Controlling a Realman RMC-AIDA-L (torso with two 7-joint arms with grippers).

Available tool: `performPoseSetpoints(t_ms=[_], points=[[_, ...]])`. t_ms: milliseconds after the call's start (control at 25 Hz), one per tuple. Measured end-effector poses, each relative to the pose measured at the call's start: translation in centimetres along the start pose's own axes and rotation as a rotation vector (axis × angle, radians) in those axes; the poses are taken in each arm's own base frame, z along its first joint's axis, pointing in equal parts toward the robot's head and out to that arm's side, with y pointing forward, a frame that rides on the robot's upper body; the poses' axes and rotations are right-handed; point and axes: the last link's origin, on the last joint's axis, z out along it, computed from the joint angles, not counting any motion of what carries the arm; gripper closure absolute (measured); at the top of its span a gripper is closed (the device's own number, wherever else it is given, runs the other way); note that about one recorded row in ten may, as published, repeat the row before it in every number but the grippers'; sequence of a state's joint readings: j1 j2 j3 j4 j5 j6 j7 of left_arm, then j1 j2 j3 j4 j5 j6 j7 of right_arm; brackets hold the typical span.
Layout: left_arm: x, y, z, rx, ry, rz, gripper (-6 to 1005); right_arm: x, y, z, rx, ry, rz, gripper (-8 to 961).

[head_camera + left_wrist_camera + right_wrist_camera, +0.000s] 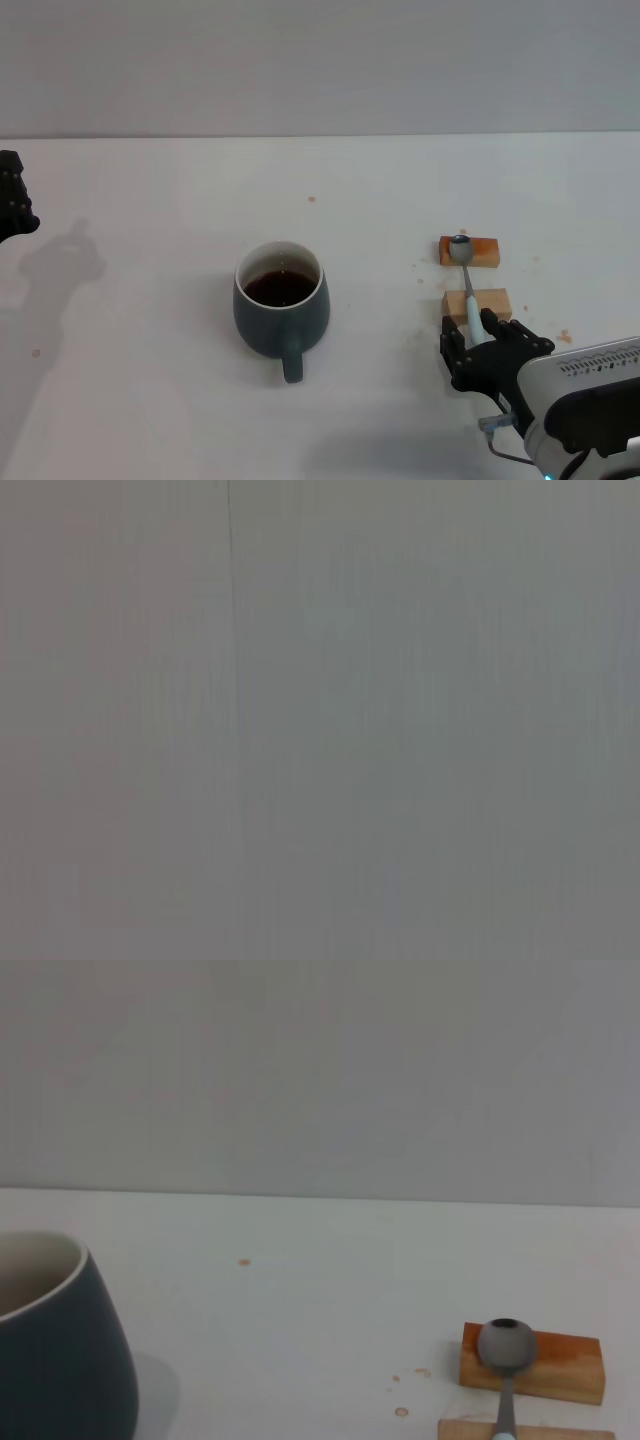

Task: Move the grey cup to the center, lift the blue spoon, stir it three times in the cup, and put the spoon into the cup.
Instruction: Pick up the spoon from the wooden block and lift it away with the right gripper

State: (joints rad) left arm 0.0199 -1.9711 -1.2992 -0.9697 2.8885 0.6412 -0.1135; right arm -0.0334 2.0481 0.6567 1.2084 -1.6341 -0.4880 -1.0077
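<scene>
In the lower right of the head view, nearest the camera, the right hand (478, 352) sits low over the desk (150, 400), its dark fingers (453, 355) spread to either side of the spoon's pale blue handle end; whether they press the handle or only flank it, I cannot tell. The spoon (468, 285) runs away from the hand across two small wooden blocks: its handle lies over the nearer, pale block (495, 301), and its metal bowl rests on the farther, orange block (484, 250). To the left of these, near the middle of the frame, the cup (281, 308) stands upright with dark liquid inside and its loop handle pointing toward the camera; it is well apart from the spoon. A few small brownish spots mark the desk around the blocks and beyond the cup. The left hand (14, 196) hangs at the far left edge, well apart from everything, and its fingers cannot be made out. The left wrist view shows only a plain grey surface.
</scene>
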Motion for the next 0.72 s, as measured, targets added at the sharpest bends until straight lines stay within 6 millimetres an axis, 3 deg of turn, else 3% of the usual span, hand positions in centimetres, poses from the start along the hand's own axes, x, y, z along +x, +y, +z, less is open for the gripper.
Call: performPoseSetpoints(t_ms=[320,720], points=[[0.02,0.01,0.01,0.0,0.001,0.0,1001,0.04,-0.04,-0.01,0.006,0.0,-0.001,635],[0.09,0.01,0.04,0.0,0.003,0.0,1001,-0.08,-0.3,0.08,0.016,-0.004,0.001,793]])
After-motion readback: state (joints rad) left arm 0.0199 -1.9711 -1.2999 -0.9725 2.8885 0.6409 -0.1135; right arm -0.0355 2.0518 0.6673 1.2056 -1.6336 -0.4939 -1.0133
